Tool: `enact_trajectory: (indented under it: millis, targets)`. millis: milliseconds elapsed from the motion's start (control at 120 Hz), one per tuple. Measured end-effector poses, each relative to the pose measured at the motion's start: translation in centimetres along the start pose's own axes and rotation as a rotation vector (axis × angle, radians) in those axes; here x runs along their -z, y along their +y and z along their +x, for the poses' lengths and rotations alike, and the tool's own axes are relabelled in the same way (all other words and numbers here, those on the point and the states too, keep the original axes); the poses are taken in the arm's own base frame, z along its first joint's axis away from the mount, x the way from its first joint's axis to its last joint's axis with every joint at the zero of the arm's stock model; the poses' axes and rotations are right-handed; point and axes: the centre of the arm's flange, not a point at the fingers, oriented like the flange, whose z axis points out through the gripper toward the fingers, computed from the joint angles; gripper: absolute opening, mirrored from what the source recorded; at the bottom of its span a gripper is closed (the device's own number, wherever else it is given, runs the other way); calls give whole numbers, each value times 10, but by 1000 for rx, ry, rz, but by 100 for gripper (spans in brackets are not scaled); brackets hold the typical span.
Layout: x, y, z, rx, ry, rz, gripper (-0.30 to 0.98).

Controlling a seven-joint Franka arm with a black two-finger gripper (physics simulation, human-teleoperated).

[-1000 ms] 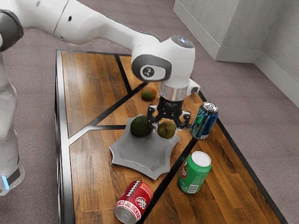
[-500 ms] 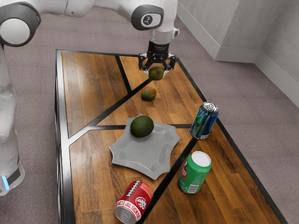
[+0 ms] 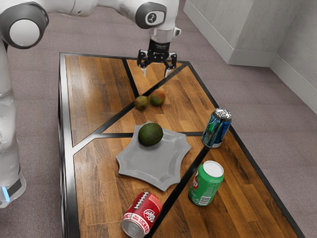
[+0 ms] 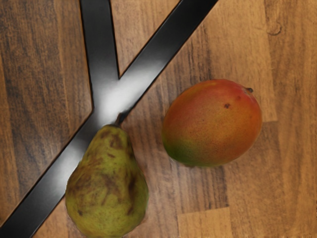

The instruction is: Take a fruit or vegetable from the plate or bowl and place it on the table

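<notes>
My gripper (image 3: 157, 72) is open above the table's far part, with nothing between its fingers. The pear (image 3: 141, 102) lies on the table beside the mango (image 3: 157, 97), lower than my hand and off the plate. In the wrist view the green-brown pear (image 4: 107, 188) lies partly over a black strip, and the red-orange mango (image 4: 213, 123) is close by with a gap between them. The grey star-shaped plate (image 3: 153, 161) holds a dark green avocado (image 3: 150, 134) near its far edge.
A blue can (image 3: 217, 128) and a green can (image 3: 206, 183) stand at the plate's exterior-view right. The red can (image 3: 142, 214) is near the plate's near edge. Black strips (image 3: 116, 115) cross the wooden table (image 3: 94, 94).
The pear was lifted off the plate in my gripper and carried toward the table's far part. It has since been let go and lies on the table; my gripper has opened.
</notes>
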Motion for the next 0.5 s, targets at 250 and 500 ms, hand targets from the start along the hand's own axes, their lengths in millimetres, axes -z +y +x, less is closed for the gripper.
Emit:
enact_trajectory:
  millis: [250,500]
  targets:
    - [6,8,-35,-151,-23,33,68]
    - [24,42,-136,-1036,-33,101,69]
